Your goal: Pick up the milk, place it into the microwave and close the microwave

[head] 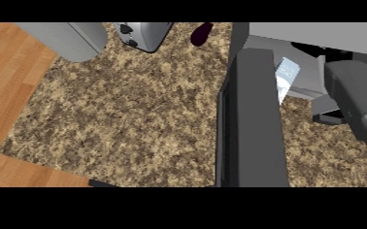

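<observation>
The milk (pixel 287 77) stands upright at the microwave's (pixel 308 35) mouth, just right of the open door (pixel 252 121). The right hand (pixel 328 118) shows only as a dark block near the carton - whether it is open or holds anything cannot be told. The carton probably needs to go well inside before the hand comes away, or the door would catch it. A black sliver at the near edge, likely the left hand (pixel 102 183), shows too little to judge. A toaster (pixel 147 35), a grey canister (pixel 68 40) and a dark purple thing (pixel 202 33) sit at the back, left of the door - none obstructs.
</observation>
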